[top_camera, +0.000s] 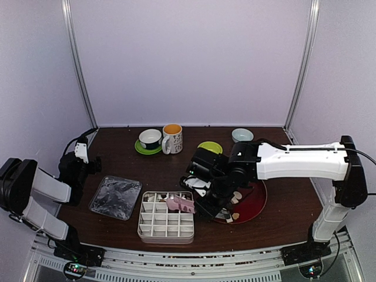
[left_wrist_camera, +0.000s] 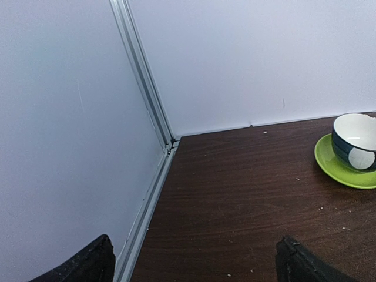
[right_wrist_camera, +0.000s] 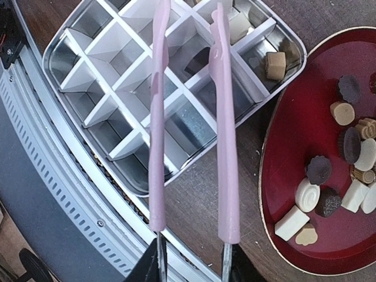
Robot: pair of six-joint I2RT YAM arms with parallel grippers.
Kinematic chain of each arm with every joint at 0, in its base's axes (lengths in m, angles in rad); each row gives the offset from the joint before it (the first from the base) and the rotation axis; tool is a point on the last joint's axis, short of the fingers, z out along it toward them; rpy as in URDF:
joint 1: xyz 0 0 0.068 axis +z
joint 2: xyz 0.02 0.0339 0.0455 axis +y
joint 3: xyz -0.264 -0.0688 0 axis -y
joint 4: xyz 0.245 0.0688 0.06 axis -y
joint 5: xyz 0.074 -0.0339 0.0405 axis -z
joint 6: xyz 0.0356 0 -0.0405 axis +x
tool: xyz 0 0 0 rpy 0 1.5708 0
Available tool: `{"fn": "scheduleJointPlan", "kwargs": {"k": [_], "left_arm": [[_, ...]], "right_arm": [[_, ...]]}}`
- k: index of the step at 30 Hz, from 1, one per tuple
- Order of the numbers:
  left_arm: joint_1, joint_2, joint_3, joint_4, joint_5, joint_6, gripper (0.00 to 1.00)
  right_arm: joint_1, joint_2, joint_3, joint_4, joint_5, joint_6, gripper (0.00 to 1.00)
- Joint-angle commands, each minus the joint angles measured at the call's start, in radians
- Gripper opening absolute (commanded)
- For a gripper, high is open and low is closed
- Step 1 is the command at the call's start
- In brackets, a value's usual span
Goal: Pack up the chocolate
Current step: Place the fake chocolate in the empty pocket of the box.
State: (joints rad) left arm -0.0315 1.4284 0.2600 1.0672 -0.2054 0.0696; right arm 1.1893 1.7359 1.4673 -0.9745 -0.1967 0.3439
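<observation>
1. Pink plastic tongs [right_wrist_camera: 225,147] sit clamped at their root in the right hand [right_wrist_camera: 194,261], their arms parted above the white divided metal tray [right_wrist_camera: 76,64], with nothing visibly pinched between them.
2. Most of the small brown, tan and cream chocolate pieces [right_wrist_camera: 307,195] wait on the round red plate [right_wrist_camera: 282,170] just beside the tray; a few lie in its cells.
3. Fetching another looks due. I'd pick one standing apart, like the cream oblong [right_wrist_camera: 292,222], and squeeze gently.
4. Release it squarely over an empty cell.
5. The left hand [left_wrist_camera: 194,267] gapes wide and empty over the dark wooden worktop [left_wrist_camera: 247,194], well apart.
</observation>
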Motion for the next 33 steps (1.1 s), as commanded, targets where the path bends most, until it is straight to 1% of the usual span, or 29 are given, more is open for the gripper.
{"fn": "scheduleJointPlan", "kwargs": {"k": [1,5,8,13,17,20,24,26,28,31,33], "left_arm": [[0.009,-0.001,0.016,0.025,-0.006,-0.001,0.98],[0.009,-0.001,0.016,0.024,-0.006,-0.001,0.98],[0.009,-0.002,0.016,0.025,-0.006,-0.001,0.98],[0.009,-0.002,0.015,0.024,-0.006,-0.001,0.98],[0.009,0.000,0.017,0.024,-0.005,-0.001,0.98],[0.008,-0.001,0.016,0.024,-0.007,-0.001,0.98],[0.009,-0.002,0.016,0.025,-0.006,-0.001,0.98],[0.009,-0.001,0.016,0.025,-0.006,-0.001,0.98],[0.010,-0.002,0.016,0.024,-0.006,-0.001,0.98],[0.009,-0.001,0.016,0.026,-0.006,-0.001,0.98],[0.010,-0.001,0.016,0.025,-0.005,-0.001,0.98]], "right_arm": [[0.006,-0.028,0.014,0.005,0.054,0.009,0.32],[0.004,-0.066,-0.002,-0.012,0.158,0.060,0.29],[-0.005,-0.120,-0.056,-0.003,0.236,0.106,0.27],[-0.039,-0.254,-0.221,0.079,0.339,0.215,0.26],[-0.072,-0.351,-0.349,0.149,0.392,0.293,0.25],[-0.090,-0.412,-0.419,0.199,0.422,0.303,0.25],[-0.115,-0.455,-0.480,0.243,0.466,0.249,0.24],[-0.145,-0.467,-0.514,0.283,0.438,0.203,0.24],[-0.192,-0.471,-0.530,0.319,0.345,0.140,0.24],[-0.262,-0.462,-0.516,0.317,0.249,0.077,0.24],[-0.293,-0.457,-0.485,0.277,0.217,0.048,0.23]]}}
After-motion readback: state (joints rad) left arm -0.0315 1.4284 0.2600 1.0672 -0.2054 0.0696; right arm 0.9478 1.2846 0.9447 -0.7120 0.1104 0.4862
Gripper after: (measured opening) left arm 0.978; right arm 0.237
